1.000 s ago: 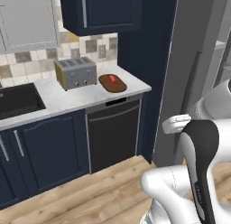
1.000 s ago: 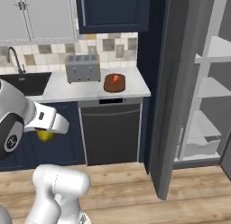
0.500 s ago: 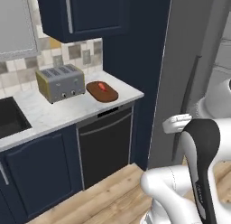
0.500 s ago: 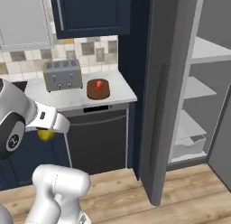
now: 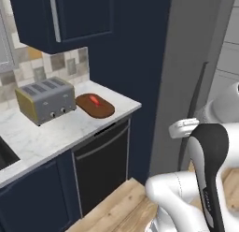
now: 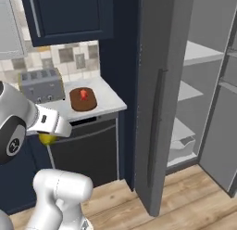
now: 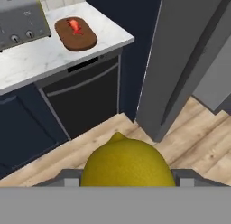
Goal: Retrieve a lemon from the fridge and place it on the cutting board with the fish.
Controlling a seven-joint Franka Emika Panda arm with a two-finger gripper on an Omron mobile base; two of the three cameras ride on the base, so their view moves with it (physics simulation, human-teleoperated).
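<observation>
Both base views have swung since the earlier pictures: the counter with the toaster (image 5: 45,104) and the cutting board (image 5: 95,106) now sits nearer and further left in frame, which is the base driving and not the things shifting, while the arm keeps the same tucked pose. Judging by how things lie, the first half of the job looks done: the lemon (image 7: 127,164) is out of the fridge (image 6: 162,99) and sits large at the bottom of the hand view between the gripper's (image 7: 127,178) fingers, which are clamped on it; in the right base view it peeks out as a yellow spot under the white hand. What remains is closing in on the counter, carrying the fruit over the oval board and setting it down beside the red-orange fish (image 7: 74,25), which lies near the board's middle. The fridge stands with a door open, pale shelves showing. Hard to make out: the fingertips themselves are mostly covered by the lemon, so the exact contact cannot be seen, and the dishwasher (image 5: 103,165) front below the board hides whatever lies behind.
</observation>
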